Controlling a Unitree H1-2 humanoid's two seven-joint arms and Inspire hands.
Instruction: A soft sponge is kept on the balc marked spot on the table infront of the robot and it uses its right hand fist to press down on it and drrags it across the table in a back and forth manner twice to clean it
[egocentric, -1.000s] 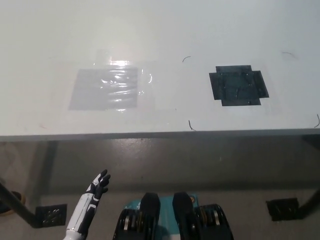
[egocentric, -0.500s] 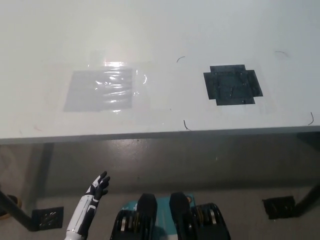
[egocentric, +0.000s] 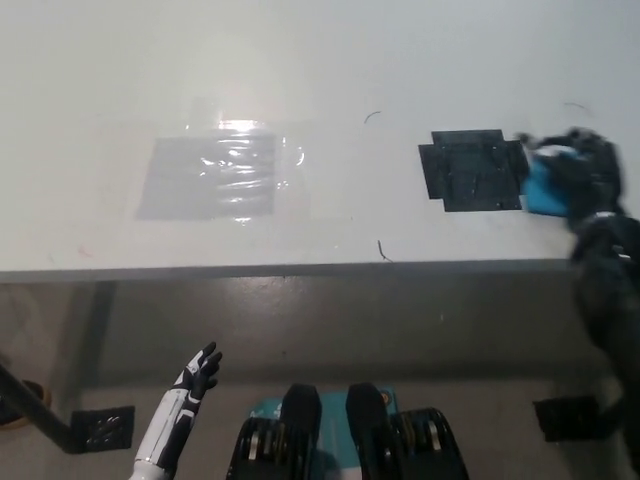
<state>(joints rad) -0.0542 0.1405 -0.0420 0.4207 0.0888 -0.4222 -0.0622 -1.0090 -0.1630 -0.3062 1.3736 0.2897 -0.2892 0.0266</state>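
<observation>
The right hand (egocentric: 588, 172), blurred, grasps a blue sponge (egocentric: 543, 186) that looks soft and light, just right of the black marked spot (egocentric: 473, 171), best pressed from above; left hand (egocentric: 198, 372) rests released, low left.

Blue sponge (egocentric: 546, 186) — soft-looking block, bright blue, held just above the white table (egocentric: 330, 70) at the right side, toward the near edge. Blurred; outline indistinct. Its right part is hidden under a black hand, so only the left portion shows. Left edge appears just beside the right edge of the black marked spot (egocentric: 473, 170).

Black marked spot — dark square patch of tape with notched corners, flat on the table, right of centre. Surface bare; the sponge is not on it.
</observation>
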